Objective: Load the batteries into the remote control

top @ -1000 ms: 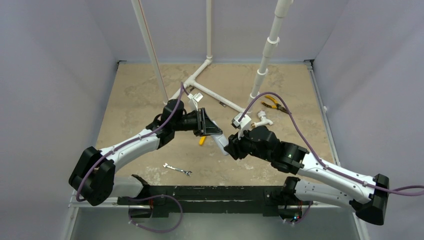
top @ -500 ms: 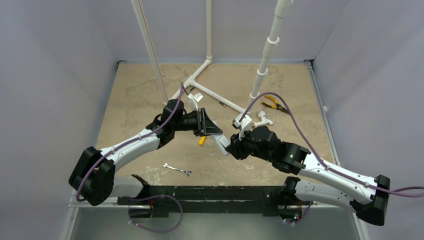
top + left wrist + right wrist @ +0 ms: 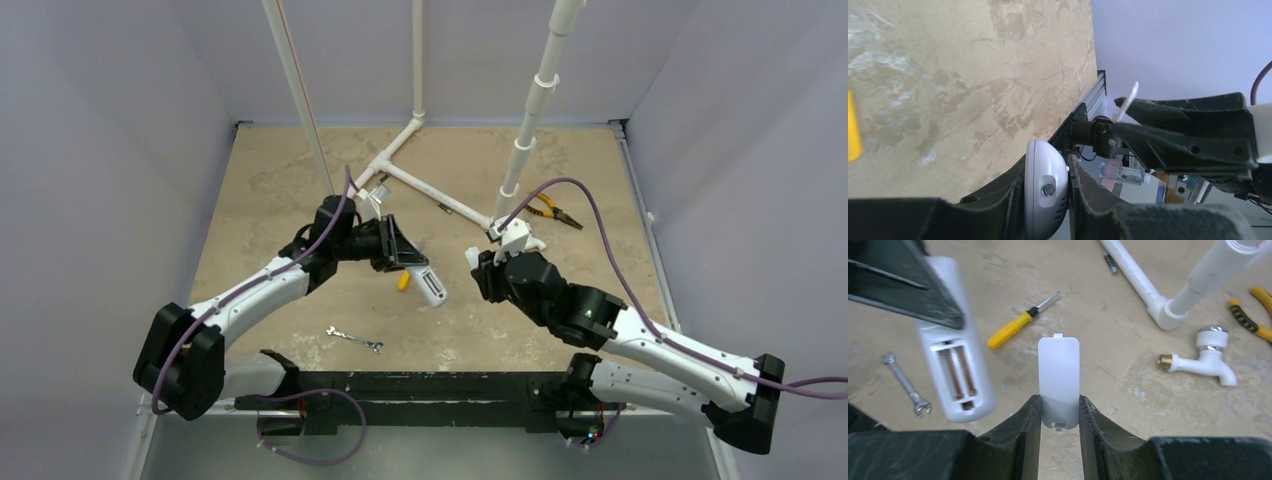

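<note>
My left gripper (image 3: 400, 258) is shut on the remote control (image 3: 427, 284), a slim white oblong held above the table. In the left wrist view its rounded end (image 3: 1046, 192) is pinched between the jaws. Seen from the right wrist, the remote control (image 3: 955, 371) shows its open back, where two copper-brown batteries (image 3: 959, 374) lie in the compartment. My right gripper (image 3: 1059, 399) is shut on the white battery cover (image 3: 1059, 375), held flat and apart from the remote, to its right. From above, the right gripper (image 3: 476, 264) stands a short gap right of the remote.
A yellow-handled screwdriver (image 3: 1015, 326) lies under the remote, and a small wrench (image 3: 355, 340) sits nearer the front edge. A white tap (image 3: 1200, 360), yellow pliers (image 3: 553, 209) and a white pipe frame (image 3: 430, 195) with upright pipes occupy the back.
The two grippers, joined at the remote before, have parted. The right one drew back to the right with the cover. The left arm moved the remote slightly left.
</note>
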